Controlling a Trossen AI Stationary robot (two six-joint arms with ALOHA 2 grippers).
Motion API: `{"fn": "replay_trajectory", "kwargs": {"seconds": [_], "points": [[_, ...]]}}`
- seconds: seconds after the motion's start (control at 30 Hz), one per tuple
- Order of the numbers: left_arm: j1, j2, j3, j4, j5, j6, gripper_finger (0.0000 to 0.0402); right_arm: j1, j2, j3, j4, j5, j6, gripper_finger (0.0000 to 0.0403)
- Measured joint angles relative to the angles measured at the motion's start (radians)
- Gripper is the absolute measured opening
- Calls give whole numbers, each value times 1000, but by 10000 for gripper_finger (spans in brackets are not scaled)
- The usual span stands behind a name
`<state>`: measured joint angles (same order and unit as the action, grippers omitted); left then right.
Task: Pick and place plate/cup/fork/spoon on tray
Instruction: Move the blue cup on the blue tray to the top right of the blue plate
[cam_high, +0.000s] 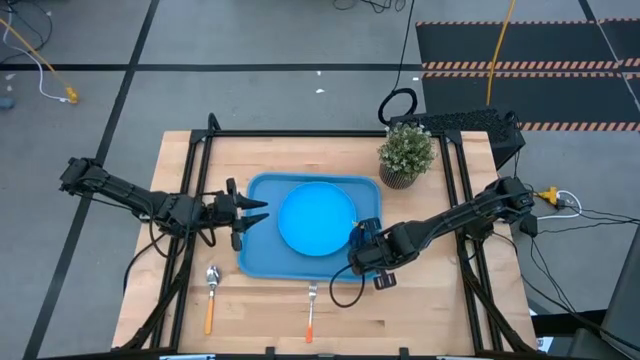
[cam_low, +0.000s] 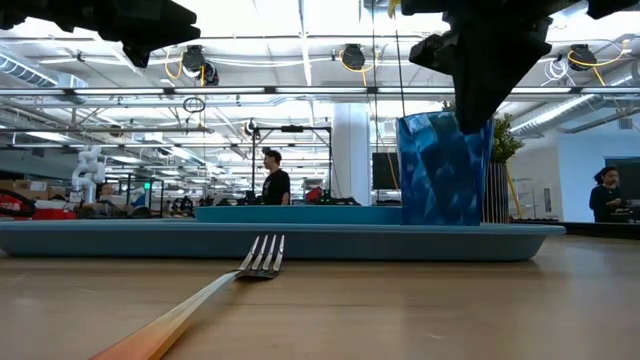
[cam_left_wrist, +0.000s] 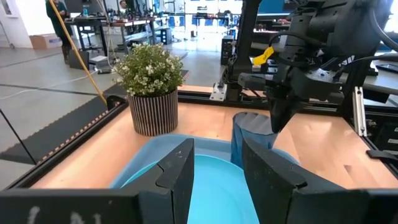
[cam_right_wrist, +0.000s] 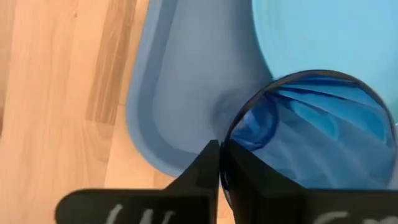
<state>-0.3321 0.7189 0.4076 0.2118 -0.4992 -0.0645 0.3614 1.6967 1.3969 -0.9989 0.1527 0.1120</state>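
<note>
The right gripper (cam_high: 366, 238) is over the tray's (cam_high: 262, 262) right front corner, its fingers (cam_right_wrist: 202, 168) pinched on the rim of the cup (cam_right_wrist: 311, 134). One finger is outside the wall, the other inside. In the low view the cup (cam_low: 444, 168) stands upright on the tray (cam_low: 300, 241), directly under those fingers. The plate (cam_high: 317, 217) lies flat in the middle of the tray, touching or just beside the cup on the side away from the right fingers' arm.

The left gripper (cam_high: 256, 211) waits at the tray's left edge with its fingers (cam_left_wrist: 180, 171) parted and nothing between them. They point across the plate (cam_left_wrist: 214, 190) toward the cup (cam_left_wrist: 249, 137), which is well beyond the fingertips.

The fork (cam_high: 311, 312) lies on the table in front of the tray, near the right gripper's side but apart from it, tines (cam_low: 263, 255) toward the tray. The spoon (cam_high: 211, 296) lies on the table off the tray's left front corner, nearer the left fingers, bowl toward the tray. Neither touches a finger.

A potted plant (cam_high: 406, 154) stands beyond the tray's right far corner, well apart from both grippers
</note>
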Motion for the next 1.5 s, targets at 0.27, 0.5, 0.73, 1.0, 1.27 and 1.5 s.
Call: {"fn": "replay_trajectory", "kwargs": {"seconds": [0.27, 0.5, 0.73, 1.0, 1.27, 1.5], "points": [[0, 0, 0, 1, 0, 2, 136, 0, 0, 0, -2, 0, 0, 3], [0, 0, 0, 1, -1, 3, 136, 0, 0, 0, -3, 0, 3, 2], [0, 0, 0, 1, -1, 3, 136, 0, 0, 0, -20, 0, 3, 1], [0, 0, 0, 1, -1, 3, 136, 0, 0, 0, -24, 0, 3, 1], [0, 0, 0, 1, -1, 3, 136, 0, 0, 0, -24, -1, 3, 0], [0, 0, 0, 1, -1, 2, 136, 0, -1, 0, -37, -26, 16, 0]]}}
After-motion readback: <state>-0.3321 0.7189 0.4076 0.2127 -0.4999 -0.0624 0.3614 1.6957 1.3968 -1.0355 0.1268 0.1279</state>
